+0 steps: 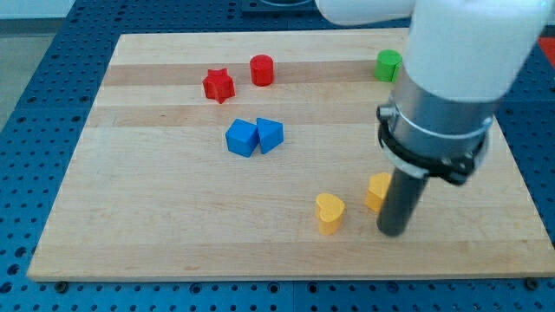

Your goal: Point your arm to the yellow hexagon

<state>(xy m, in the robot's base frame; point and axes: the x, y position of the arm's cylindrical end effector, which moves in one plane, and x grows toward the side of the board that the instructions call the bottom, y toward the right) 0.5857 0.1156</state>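
A yellow block (376, 191), partly hidden behind the rod so its shape is hard to make out, sits on the wooden board (156, 217) at the lower right. My tip (393, 232) rests on the board just right of and below that block, touching or nearly touching it. A yellow heart-shaped block (329, 212) lies a little to the left of the tip.
A blue cube (241, 138) and a blue wedge-like block (270, 134) sit together near the board's middle. A red star (218, 85) and a red cylinder (262, 69) are at the upper left. A green cylinder (388, 65) is at the top right, beside the arm body (451, 78).
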